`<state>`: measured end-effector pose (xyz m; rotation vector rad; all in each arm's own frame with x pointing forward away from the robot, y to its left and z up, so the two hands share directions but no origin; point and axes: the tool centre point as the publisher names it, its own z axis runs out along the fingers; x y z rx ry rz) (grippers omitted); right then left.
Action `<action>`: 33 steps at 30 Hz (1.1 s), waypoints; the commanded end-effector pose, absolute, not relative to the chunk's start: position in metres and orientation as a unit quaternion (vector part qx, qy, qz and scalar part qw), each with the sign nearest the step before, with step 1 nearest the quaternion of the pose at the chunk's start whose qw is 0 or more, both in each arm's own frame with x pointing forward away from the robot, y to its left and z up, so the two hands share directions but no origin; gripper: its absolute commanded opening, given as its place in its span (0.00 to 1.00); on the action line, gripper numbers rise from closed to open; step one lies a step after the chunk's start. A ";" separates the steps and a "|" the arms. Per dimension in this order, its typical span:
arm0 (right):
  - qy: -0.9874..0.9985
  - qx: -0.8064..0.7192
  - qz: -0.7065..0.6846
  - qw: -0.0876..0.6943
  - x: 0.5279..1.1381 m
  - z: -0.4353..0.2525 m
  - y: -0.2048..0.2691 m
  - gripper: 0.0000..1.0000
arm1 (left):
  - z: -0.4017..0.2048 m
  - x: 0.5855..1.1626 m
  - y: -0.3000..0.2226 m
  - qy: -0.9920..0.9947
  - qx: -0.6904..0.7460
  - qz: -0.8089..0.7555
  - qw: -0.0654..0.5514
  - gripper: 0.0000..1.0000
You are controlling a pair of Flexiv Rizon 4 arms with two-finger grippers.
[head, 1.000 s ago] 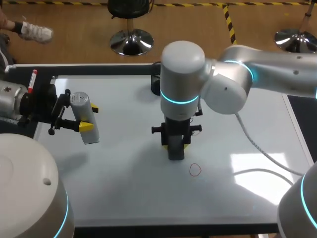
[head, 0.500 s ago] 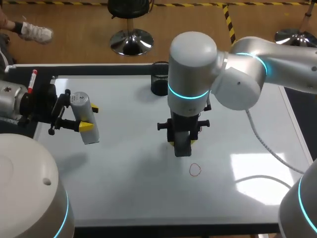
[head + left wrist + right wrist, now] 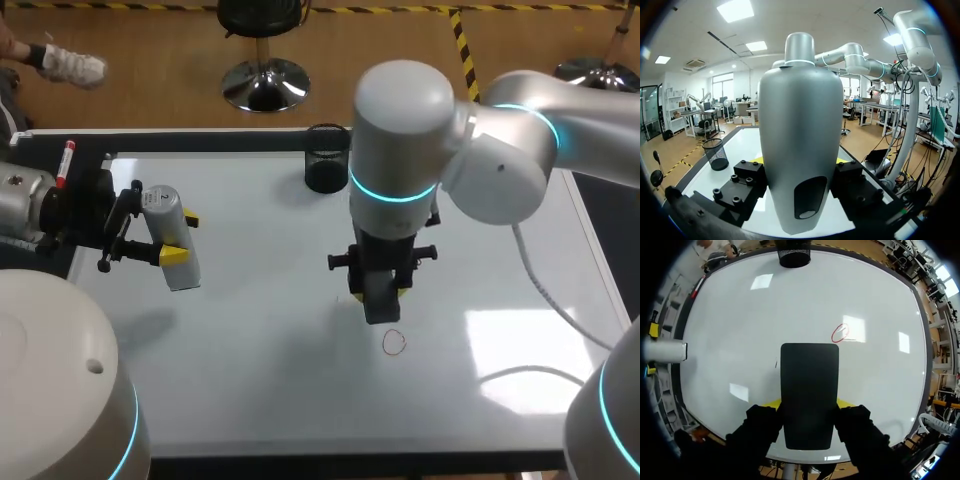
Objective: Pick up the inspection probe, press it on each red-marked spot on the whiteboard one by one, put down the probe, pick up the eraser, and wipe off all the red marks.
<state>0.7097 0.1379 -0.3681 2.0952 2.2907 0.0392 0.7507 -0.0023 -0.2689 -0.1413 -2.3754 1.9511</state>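
Erasing step: the right gripper (image 3: 378, 293) gripped the eraser (image 3: 809, 390) just beside a red mark (image 3: 395, 342), which next needed a sweep across it; the left gripper (image 3: 180, 237) clutched the probe (image 3: 800, 140)

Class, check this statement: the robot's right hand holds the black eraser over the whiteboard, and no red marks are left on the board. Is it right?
Not quite. The right hand does hold the black eraser over the whiteboard, but two red rings are left on the board. The right wrist view shows one just ahead of the eraser.

Black eraser (image 3: 809, 395), red marks (image 3: 840, 333), white whiteboard (image 3: 740, 330), silver-grey probe (image 3: 800, 135)
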 end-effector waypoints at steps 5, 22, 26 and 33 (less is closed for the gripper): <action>0.736 0.677 0.022 0.013 0.696 -0.353 0.097 0.00 | -0.269 0.750 -0.002 -0.771 -0.047 0.634 0.031 0.00; 0.745 0.666 0.037 0.015 0.674 -0.337 0.024 0.00 | -0.269 0.750 -0.002 -0.771 -0.047 0.634 0.031 0.00; 0.742 0.669 0.039 0.012 0.673 -0.335 0.009 0.00 | -0.269 0.750 -0.002 -0.771 -0.047 0.634 0.031 0.00; 0.754 0.655 0.043 0.004 0.671 -0.336 -0.018 0.00 | -0.269 0.750 -0.002 -0.771 -0.047 0.634 0.031 0.00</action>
